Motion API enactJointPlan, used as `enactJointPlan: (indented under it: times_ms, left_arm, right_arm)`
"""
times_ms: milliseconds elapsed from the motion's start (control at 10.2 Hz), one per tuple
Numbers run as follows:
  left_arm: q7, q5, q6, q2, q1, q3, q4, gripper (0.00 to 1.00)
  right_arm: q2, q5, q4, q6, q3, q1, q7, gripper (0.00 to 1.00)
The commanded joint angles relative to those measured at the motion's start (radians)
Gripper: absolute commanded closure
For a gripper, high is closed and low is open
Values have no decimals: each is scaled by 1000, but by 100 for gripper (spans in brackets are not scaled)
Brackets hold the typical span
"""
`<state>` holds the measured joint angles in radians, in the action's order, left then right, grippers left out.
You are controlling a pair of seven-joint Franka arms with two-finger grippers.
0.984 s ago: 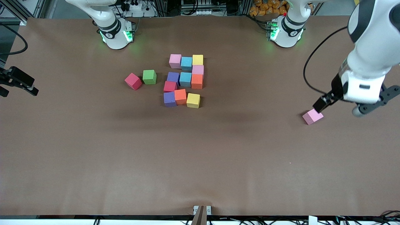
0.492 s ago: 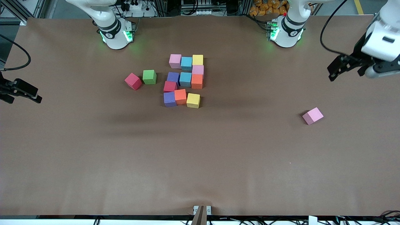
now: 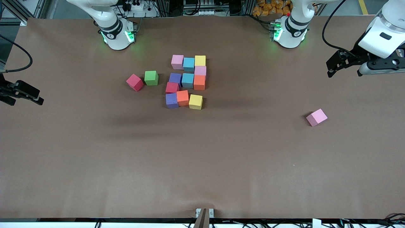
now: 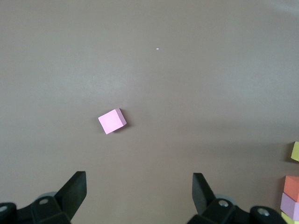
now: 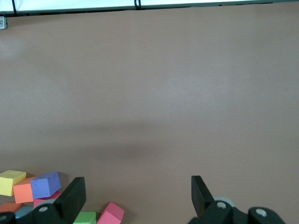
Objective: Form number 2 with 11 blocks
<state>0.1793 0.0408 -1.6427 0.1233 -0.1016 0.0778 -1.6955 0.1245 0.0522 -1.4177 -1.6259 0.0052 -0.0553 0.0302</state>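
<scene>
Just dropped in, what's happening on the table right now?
Nothing is held. The blocky digit 2 of small matte cubes sits mid-table toward the bases, looking complete. The left pincer is open, up over the table's left-arm end, above a loose pink cube lying apart. The right pincer waits open at the right arm's end. A spare red cube and green cube sit beside the digit.

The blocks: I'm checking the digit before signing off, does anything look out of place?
Yes. One pink cube lies alone and askew toward the left arm's end of the table, apart from the number 2. A red cube also sits skewed beside the green cube.
</scene>
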Motion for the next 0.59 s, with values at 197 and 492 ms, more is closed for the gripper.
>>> enactJointPlan:
  times_ms: [197, 492]
  left_arm:
    - [-27, -44, 4, -13, 3, -9, 20, 0]
    - [-27, -44, 4, -21, 5, -9, 25, 0]
  right_arm:
    - [3, 0, 5, 1, 7, 0, 2, 0]
    - [3, -2, 3, 0, 7, -1, 5, 0]
